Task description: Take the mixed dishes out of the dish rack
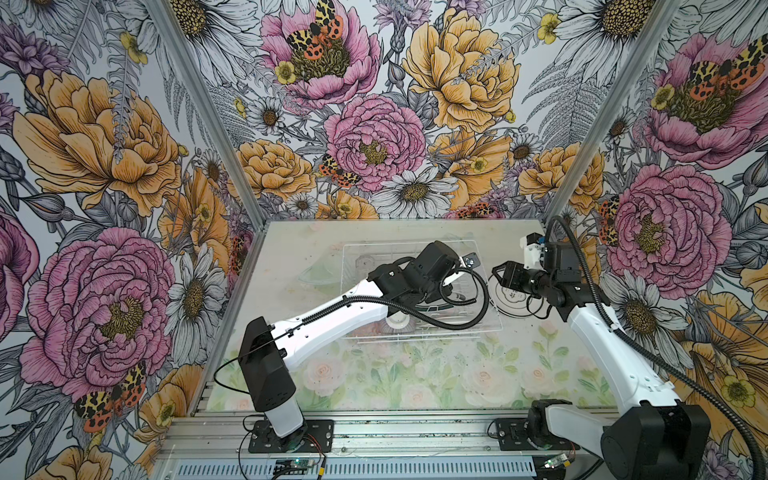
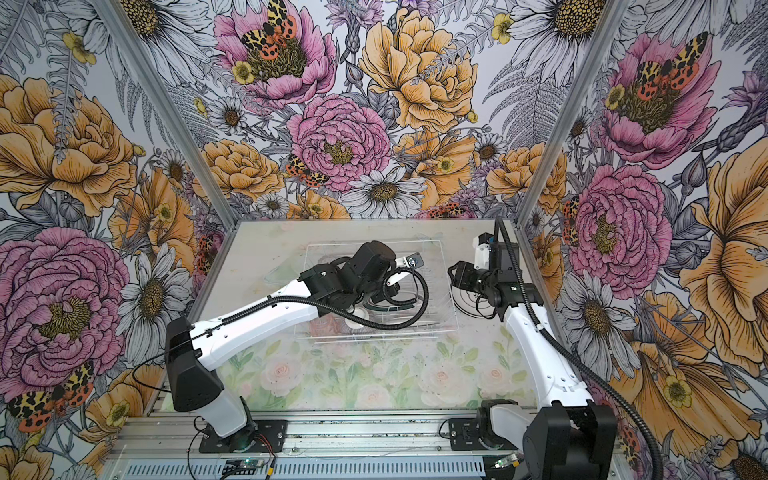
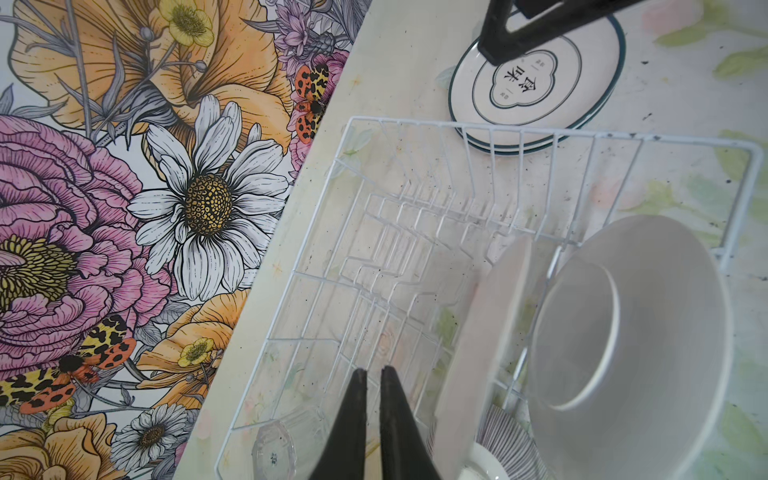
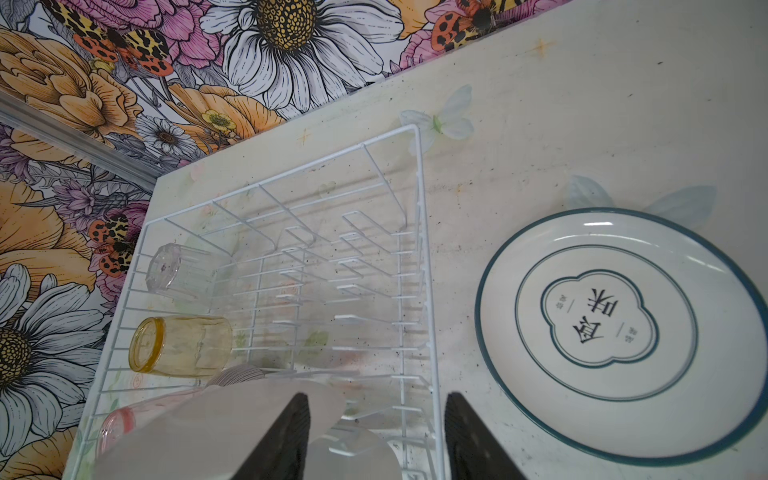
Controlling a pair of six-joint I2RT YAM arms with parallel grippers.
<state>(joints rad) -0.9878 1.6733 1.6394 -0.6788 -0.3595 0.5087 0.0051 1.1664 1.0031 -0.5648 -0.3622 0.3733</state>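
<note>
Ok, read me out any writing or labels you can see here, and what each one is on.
"食味": large characters, order uncertain, in the cloud-shaped frame at the centre of the dark-rimmed plate on the table beside the dish rack.
Small characters flanking them: too small to read.
Mark on the clear tumbler base: blurred, unreadable.

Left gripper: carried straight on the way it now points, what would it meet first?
Most likely the empty plate-slot prongs of the dish rack, straight ahead of the shut left gripper in its wrist view. The standing plate lies beside that line, not in it; depth is unclear.
</note>
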